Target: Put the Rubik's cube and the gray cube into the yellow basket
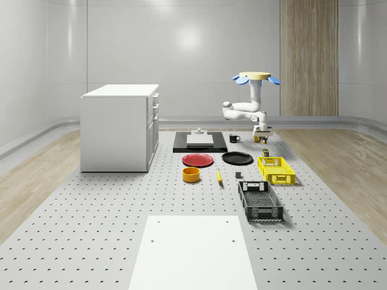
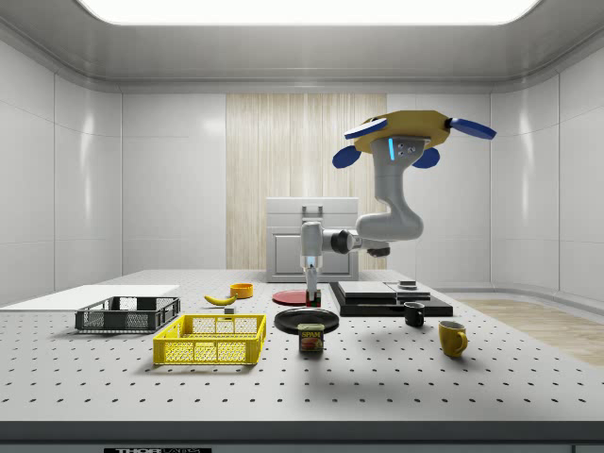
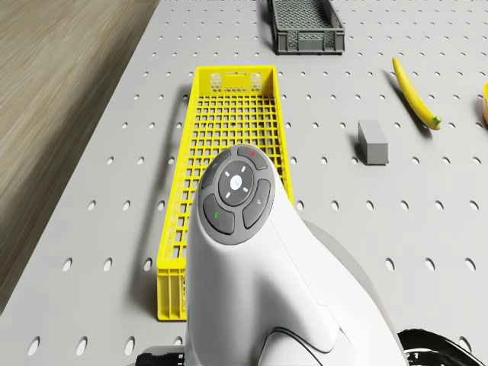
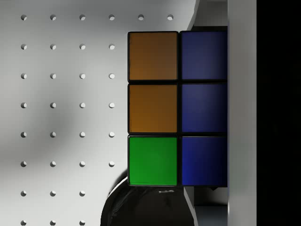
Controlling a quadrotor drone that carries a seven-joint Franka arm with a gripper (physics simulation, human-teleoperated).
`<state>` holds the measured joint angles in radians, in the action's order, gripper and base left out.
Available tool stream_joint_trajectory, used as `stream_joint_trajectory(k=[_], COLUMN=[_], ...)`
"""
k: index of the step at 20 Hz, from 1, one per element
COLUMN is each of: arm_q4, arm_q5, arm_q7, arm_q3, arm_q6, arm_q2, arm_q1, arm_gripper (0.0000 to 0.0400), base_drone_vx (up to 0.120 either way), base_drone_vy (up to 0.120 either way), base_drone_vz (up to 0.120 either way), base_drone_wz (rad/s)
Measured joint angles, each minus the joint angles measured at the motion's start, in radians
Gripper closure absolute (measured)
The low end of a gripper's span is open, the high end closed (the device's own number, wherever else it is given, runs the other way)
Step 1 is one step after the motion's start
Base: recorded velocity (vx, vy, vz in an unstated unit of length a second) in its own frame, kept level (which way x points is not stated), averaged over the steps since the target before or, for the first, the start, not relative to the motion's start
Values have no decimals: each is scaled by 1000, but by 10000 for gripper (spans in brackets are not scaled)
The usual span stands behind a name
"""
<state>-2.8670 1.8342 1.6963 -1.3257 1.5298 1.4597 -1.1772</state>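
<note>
Wrist view: Rubik's cube [image 4: 178,108] sits right up against the camera, orange, green and blue tiles showing; looks clamped btwn the fingers, though the fingers themselves are hard to make out. Drone [image 2: 408,132] hovers above the table's [image 1: 91,241] far end, gripper [image 1: 262,134] hanging just beyond the yellow basket [image 3: 229,175]. Gray cube [image 3: 373,142] lies on the table beside the basket, near the banana [image 3: 414,91].

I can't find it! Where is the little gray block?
In the drone view the gray block lies on the table between the yellow basket and the banana. In the whole-scene view it sits left of the basket.
</note>
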Motion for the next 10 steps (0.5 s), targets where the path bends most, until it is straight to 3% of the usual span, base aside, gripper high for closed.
stream_joint_trajectory(k=[10], arm_q4=[1], arm_q5=[-6], arm_q7=[3], arm_q3=[-2], arm_q6=[14], arm_q2=[15], arm_q1=[-4], arm_gripper=[75], base_drone_vx=[120], base_drone_vy=[0], base_drone_vz=[0], base_drone_wz=[0])
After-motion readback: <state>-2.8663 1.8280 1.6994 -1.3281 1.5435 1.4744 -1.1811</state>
